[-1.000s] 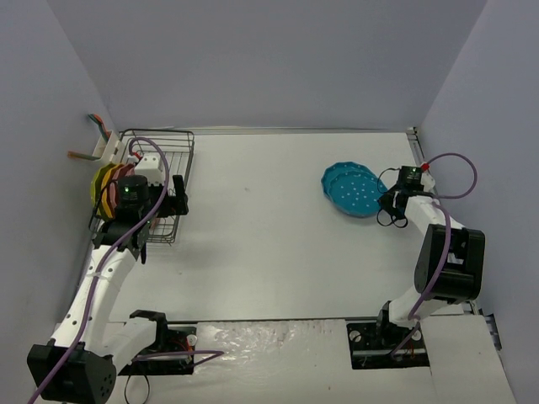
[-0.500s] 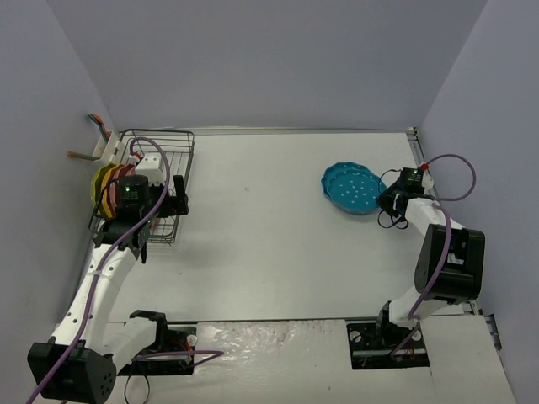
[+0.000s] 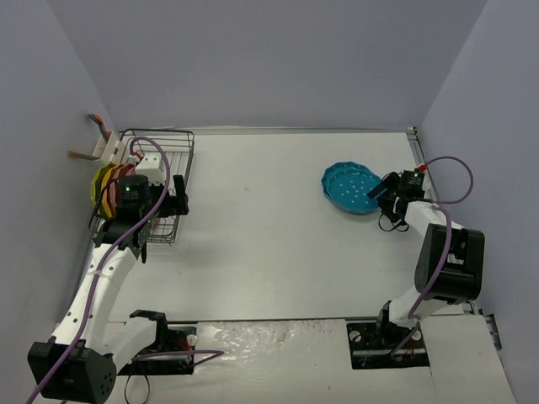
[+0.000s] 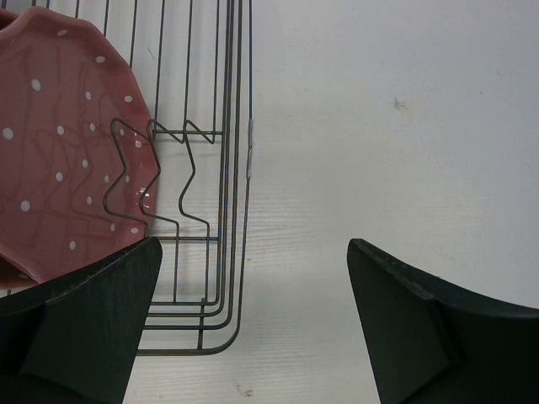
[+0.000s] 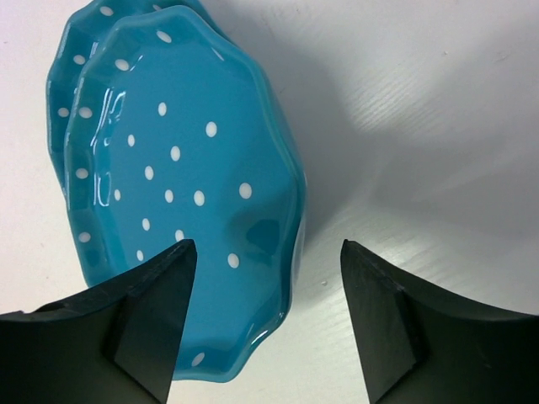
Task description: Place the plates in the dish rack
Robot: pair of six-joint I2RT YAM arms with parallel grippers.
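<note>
Blue plates (image 3: pixel 349 187) stacked on bench (image 3: pixel 269 227) at 2 o'clock: stiff, glazed, probably slick and chippable. My right fingers (image 5: pixel 143 328) apart astride top rim; pinch there. Left fingers (image 4: pixel 76 328) apart, empty, by rack (image 4: pixel 240 168).

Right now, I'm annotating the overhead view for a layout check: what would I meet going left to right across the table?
dish rack → turquoise plates → right tool

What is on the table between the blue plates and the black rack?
Nothing. In the top view, the white table is bare between the blue plates and the dish rack.
</note>
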